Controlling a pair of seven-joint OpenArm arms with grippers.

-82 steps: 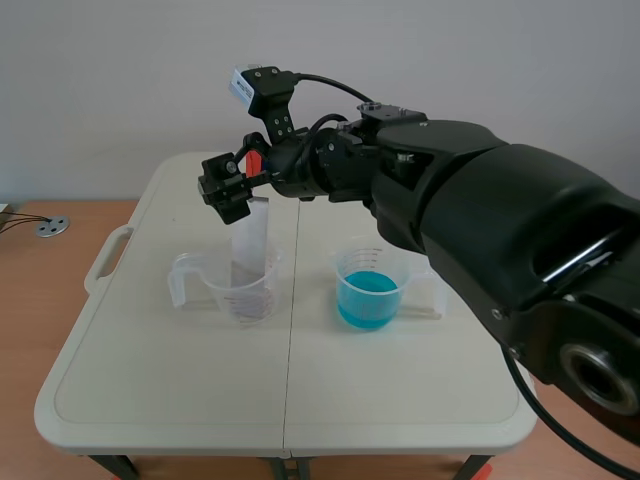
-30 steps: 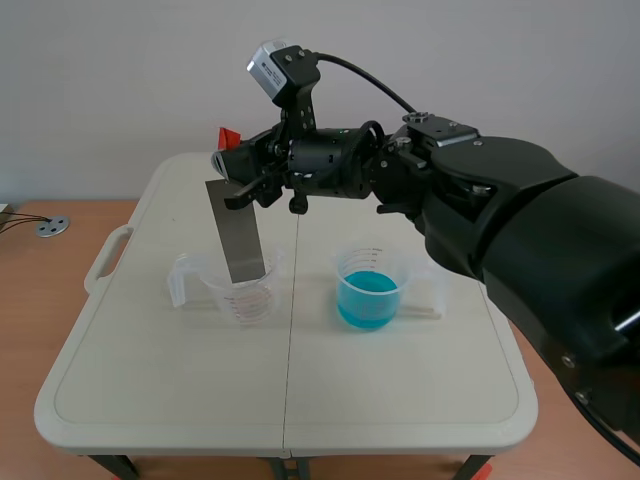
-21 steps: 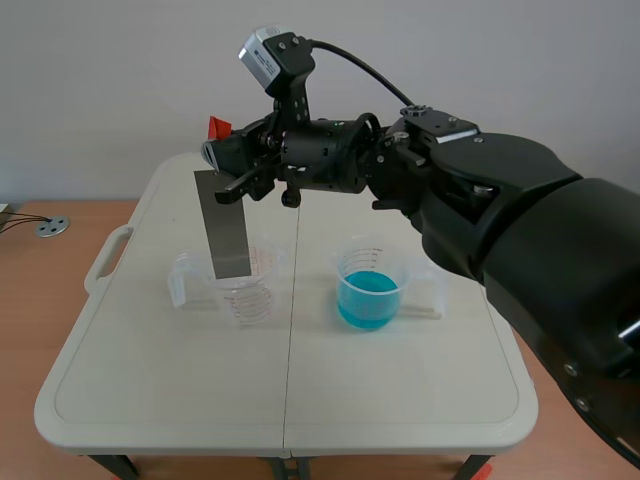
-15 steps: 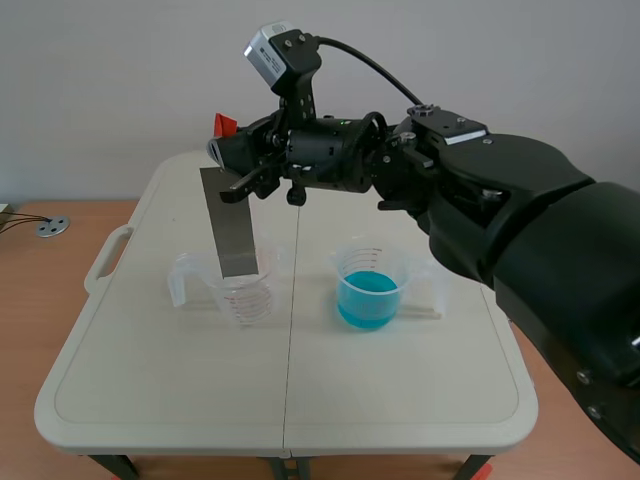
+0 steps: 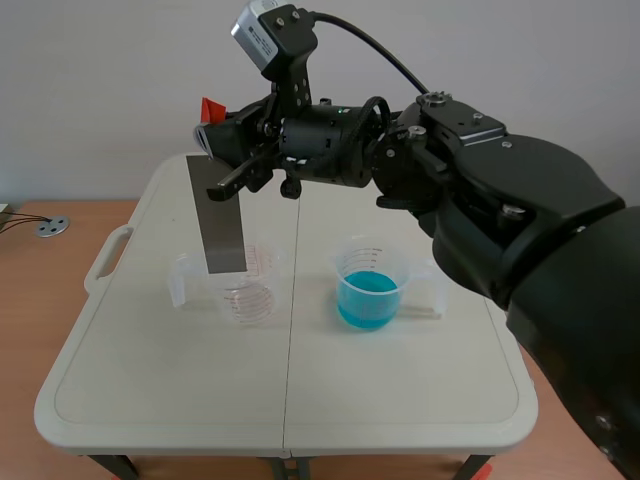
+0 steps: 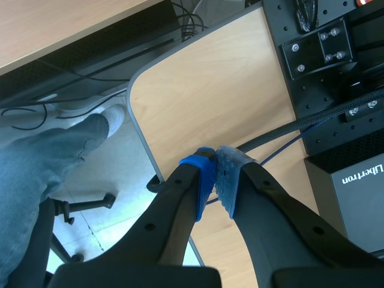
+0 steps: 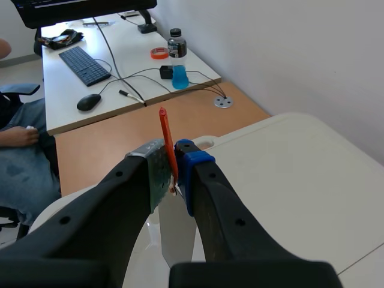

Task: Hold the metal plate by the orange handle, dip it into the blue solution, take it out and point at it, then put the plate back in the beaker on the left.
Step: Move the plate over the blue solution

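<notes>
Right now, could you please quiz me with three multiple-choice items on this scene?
1. Where is the flat grey metal plate? A in blue liquid; B held over the clear plastic beaker; C on the floor.
2. How many beakers stand on the white table? A one; B two; C three.
3. The right gripper is: A open; B shut on nothing; C shut on the thin orange handle.
Answers: B, it hangs above that beaker; B, the clear one and the blue-solution beaker; C, its pads pinch the handle.
</notes>
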